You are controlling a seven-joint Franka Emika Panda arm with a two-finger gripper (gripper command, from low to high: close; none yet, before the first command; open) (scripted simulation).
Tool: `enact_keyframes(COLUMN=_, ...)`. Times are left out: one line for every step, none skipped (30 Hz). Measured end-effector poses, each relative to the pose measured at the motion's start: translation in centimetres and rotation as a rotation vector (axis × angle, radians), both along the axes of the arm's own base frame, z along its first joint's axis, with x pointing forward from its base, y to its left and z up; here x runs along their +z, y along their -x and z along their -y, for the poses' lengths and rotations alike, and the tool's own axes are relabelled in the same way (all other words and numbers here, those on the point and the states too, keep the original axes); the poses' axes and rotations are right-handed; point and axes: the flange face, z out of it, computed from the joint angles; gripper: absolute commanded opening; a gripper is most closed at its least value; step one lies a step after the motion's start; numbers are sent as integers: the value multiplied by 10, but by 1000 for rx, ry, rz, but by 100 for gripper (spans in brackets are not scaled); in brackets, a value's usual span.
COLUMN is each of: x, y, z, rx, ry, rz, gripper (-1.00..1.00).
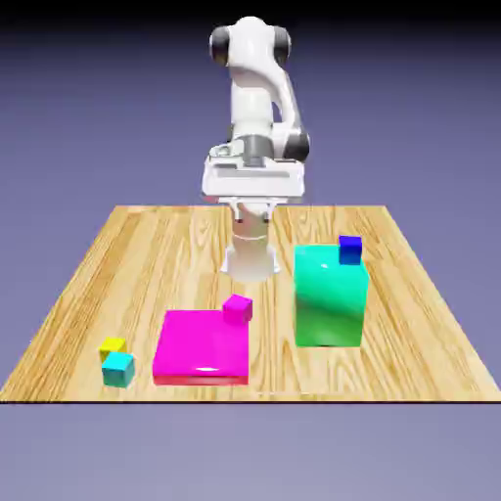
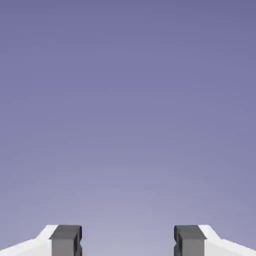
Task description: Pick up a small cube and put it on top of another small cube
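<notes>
At the near left of the wooden table [image 1: 391, 375], as the exterior view shows it, sits the small plain yellow cube [image 1: 112, 346], the one I am to lift, with a small cyan cube [image 1: 118, 370] just on its near side. Whether those two touch, I cannot tell. Well apart from them, above the far part of the table, I hang with my grey fingers [image 2: 66, 241] spread wide and nothing between them. The hand view shows only the plain blue-violet backdrop [image 2: 128, 110] beyond them, so I have no cube lined up.

As things lie now, none of the task is done: the yellow cube is not in my grasp, nor does it sit on another cube. I judge that all of it is left: reach toward the near left, come down over yellow, close, lift, carry and set it squarely on another small cube. The wording does not tell me which one must bear it. Besides the cyan, there are the small magenta cube [image 1: 238, 309] by the far right corner of the flat magenta slab [image 1: 202, 344], and the small dark blue cube [image 1: 350, 250] at the top of the tall green block [image 1: 329, 303]. With cyan so near, I could knock it while closing on yellow.
</notes>
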Motion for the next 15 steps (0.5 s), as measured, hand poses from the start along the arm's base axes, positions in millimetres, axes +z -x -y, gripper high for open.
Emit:
enact_keyframes(x=-8, y=-7, z=11, rx=-10, ry=-3, rz=-30, gripper=0)
enact_keyframes(x=-16, y=-13, z=23, rx=-20, ry=-6, rz=-60, gripper=0)
enact_keyframes(x=-25, y=-19, z=35, rx=-29, ry=-9, rz=-90, gripper=0)
enact_keyframes(x=-35, y=-25, z=47, rx=-38, ry=-12, rz=-120, gripper=0)
enact_keyframes(x=-44, y=-30, z=59, rx=-48, ry=-16, rz=-149, gripper=0)
enact_keyframes(x=-54, y=-34, z=72, rx=-56, ry=-19, rz=-178, gripper=0)
enact_keyframes(x=-64, y=-38, z=84, rx=-65, ry=-23, rz=-207, gripper=0)
enact_keyframes(x=-75, y=-41, z=97, rx=-74, ry=-26, rz=-235, gripper=0)
enact_keyframes(x=-85, y=-43, z=109, rx=-82, ry=-30, rz=-263, gripper=0)
enact_keyframes(x=-96, y=-45, z=122, rx=-90, ry=-33, rz=-290, gripper=0)
enact_keyframes(x=-107, y=-47, z=135, rx=-97, ry=-37, rz=-317, gripper=0)
enact_keyframes(x=-118, y=-47, z=149, rx=-108, ry=-41, rz=-344, gripper=0)
enact_keyframes(x=-129, y=-45, z=166, rx=-126, ry=-46, rz=-369, gripper=0)
enact_keyframes(x=-140, y=-45, z=176, rx=-126, ry=-48, rz=-395, gripper=0)
enact_keyframes(x=-151, y=-45, z=186, rx=-128, ry=-50, rz=-420, gripper=0)
